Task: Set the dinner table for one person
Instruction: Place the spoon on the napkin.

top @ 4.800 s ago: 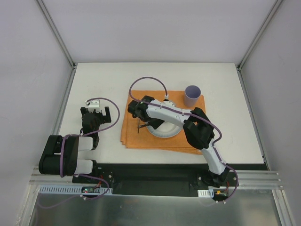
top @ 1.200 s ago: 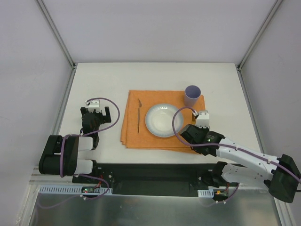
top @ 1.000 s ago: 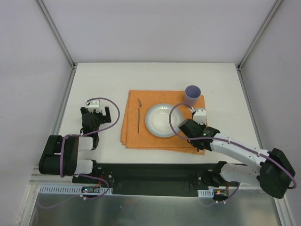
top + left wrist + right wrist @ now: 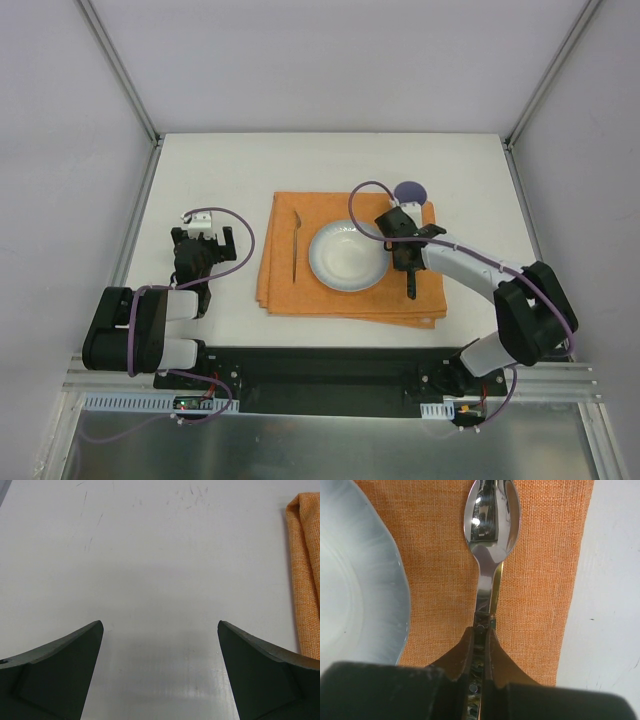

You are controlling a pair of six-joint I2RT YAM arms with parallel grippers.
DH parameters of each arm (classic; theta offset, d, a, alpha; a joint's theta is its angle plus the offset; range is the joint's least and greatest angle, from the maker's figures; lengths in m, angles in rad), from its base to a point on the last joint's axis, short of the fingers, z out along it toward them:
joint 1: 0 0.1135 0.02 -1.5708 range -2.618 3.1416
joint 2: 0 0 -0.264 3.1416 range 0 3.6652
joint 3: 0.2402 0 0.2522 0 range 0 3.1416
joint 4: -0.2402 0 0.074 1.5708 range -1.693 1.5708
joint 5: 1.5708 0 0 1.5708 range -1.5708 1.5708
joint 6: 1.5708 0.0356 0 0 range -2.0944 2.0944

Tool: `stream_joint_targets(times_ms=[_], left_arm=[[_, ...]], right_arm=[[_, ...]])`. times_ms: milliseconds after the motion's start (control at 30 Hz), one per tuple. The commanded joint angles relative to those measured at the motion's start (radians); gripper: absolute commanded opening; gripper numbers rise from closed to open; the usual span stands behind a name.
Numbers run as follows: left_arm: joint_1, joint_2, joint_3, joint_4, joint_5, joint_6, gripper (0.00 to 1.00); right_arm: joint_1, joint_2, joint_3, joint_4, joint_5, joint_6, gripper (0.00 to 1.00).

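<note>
Top external view: a white worktop point(image 4: 230, 170) fills the middle of the frame, with an orange placemat point(image 4: 282, 285) at its centre. The right tool point(image 4: 484, 629) is clenched on a spoon point(image 4: 491, 515) over the placemat, just right of a pale plate point(image 4: 343, 260). The left tool point(image 4: 160, 626), at frame left, is spread wide and holds nothing.

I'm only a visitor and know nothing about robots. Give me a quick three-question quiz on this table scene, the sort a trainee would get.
1. True or false: the left hand is holding something.
2. What does the right hand grip? A) knife B) spoon C) napkin
3. Fill in: the plate sits on an orange ___.

Key: 1 false, it is open and empty over bare tabletop; 2 B; 3 placemat.
</note>
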Motion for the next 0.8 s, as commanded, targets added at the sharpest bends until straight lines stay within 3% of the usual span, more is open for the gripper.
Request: stream_joint_targets(times_ms=[0,467,600,767], left_arm=[[0.005,-0.015,0.012,0.049,0.022,-0.015,0.99],[0.005,-0.016,0.012,0.049,0.022,-0.015,0.99],[0.005,-0.016,0.012,0.049,0.022,-0.015,0.99],[0.005,-0.016,0.01,0.049,0.022,-0.015,0.99]], right_arm=[[-0.013,0.031,0.056,0.012,-0.003,-0.024,0.01],[-0.07,0.091,0.079,0.023,-0.041,-0.048,0.03],[-0.074,0.097,0.091,-0.006,-0.039,-0.053,0.32],[-0.076,0.055,0.09,-0.05,-0.023,-0.036,0.51]])
